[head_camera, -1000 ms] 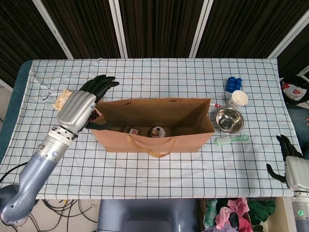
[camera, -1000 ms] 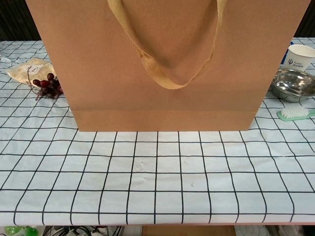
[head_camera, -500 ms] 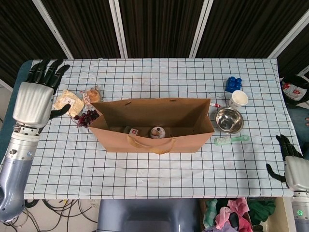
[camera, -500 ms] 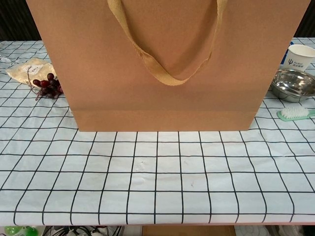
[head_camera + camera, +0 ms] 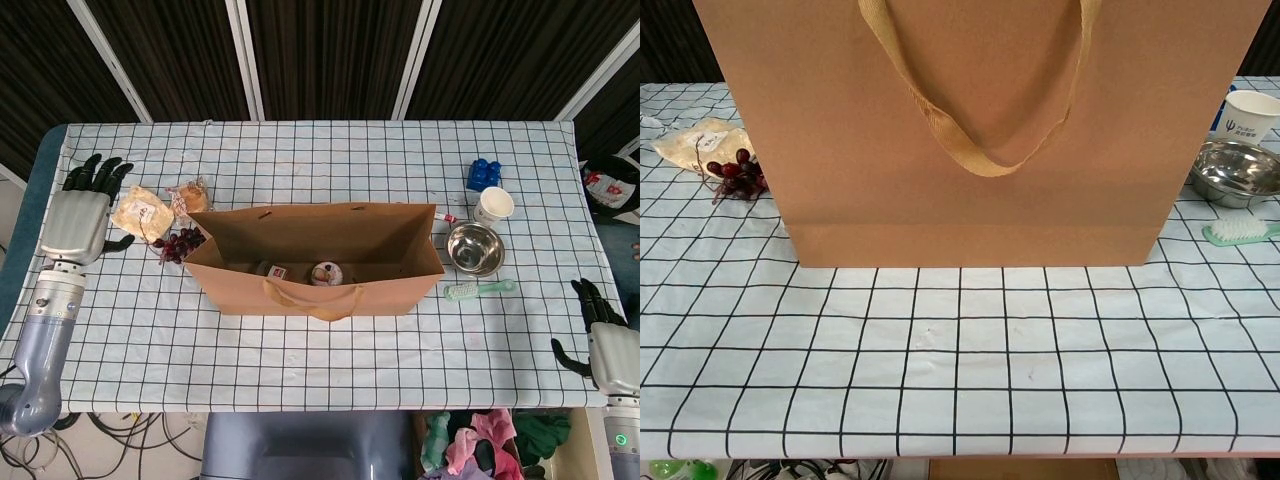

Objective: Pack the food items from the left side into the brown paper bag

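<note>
Brown paper bag [image 5: 315,258] stood upright, grapes [image 5: 178,244] just beside it, left hand [image 5: 76,215] released (fingers spread), right hand [image 5: 603,338] likewise empty.

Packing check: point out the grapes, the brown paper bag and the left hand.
grapes [image 5: 178,244], head view, cluster middle.
brown paper bag [image 5: 320,295], head view, front wall.
left hand [image 5: 74,222], head view, back of hand.
</note>
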Motion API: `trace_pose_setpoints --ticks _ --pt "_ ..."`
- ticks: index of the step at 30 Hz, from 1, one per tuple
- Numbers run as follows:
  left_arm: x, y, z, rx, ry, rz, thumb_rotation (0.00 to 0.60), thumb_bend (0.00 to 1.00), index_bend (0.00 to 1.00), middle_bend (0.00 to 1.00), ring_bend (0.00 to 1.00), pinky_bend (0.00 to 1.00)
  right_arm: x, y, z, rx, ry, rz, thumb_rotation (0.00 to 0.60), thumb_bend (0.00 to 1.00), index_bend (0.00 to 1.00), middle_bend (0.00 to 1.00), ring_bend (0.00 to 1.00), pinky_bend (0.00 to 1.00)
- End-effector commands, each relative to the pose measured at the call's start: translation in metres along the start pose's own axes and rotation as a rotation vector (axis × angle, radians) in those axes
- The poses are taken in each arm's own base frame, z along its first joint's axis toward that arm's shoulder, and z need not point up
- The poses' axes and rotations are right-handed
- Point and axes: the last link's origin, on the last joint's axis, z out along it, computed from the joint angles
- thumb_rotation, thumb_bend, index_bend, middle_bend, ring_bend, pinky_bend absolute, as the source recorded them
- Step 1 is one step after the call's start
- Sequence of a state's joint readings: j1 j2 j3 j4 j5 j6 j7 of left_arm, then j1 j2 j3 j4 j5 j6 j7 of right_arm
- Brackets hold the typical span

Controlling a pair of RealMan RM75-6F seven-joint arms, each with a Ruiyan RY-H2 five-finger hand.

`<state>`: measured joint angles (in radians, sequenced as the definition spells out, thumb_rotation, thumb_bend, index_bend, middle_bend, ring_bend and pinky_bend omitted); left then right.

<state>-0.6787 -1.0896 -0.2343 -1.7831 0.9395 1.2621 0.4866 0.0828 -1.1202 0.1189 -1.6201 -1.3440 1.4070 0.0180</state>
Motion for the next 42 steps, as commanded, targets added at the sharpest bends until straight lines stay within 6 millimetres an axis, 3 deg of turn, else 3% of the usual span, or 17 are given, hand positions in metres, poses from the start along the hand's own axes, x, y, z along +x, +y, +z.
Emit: trace_pose_setpoints --ticks 1,7,13,27,36,42 --pt "-0.032 0.003 0.014 0.011 -0.084 -0.035 0.6 0.01 0.13 0.11 0.0 0.16 0.0 0.0 0.0 -0.001 -0.001 -0.001 0.6 0.27 0.03 0.03 0.14 0.27" --pt "-0.09 0.023 0.025 -0.027 -0.259 -0.074 0.6 0.01 0.13 0.11 0.0 0.16 0.0 0.002 0.0 -0.009 -0.001 -0.002 0.6 0.27 0.03 0.03 0.14 0.27" --pt "-0.117 0.037 0.034 -0.03 -0.3 -0.079 0.6 0.01 0.13 0.11 0.0 0.17 0.001 0.002 0.001 -0.01 0.002 0.001 0.6 0.27 0.03 0.03 0.14 0.27" --pt "-0.157 0.051 0.047 -0.009 -0.388 -0.083 0.6 0.07 0.16 0.16 0.05 0.21 0.002 0.002 0.001 -0.014 0.004 0.008 0.6 0.27 0.03 0.03 0.14 0.27" --pt "-0.168 0.044 0.05 0.008 -0.39 -0.044 0.6 0.07 0.22 0.28 0.18 0.3 0.001 0.003 0.002 -0.015 0.003 0.013 0.6 0.27 0.03 0.03 0.14 0.27" --pt "-0.172 0.04 0.052 0.027 -0.388 -0.005 0.6 0.2 0.29 0.35 0.24 0.36 0.002 0.002 0.001 -0.014 0.004 0.017 0.6 0.27 0.03 0.03 0.14 0.27"
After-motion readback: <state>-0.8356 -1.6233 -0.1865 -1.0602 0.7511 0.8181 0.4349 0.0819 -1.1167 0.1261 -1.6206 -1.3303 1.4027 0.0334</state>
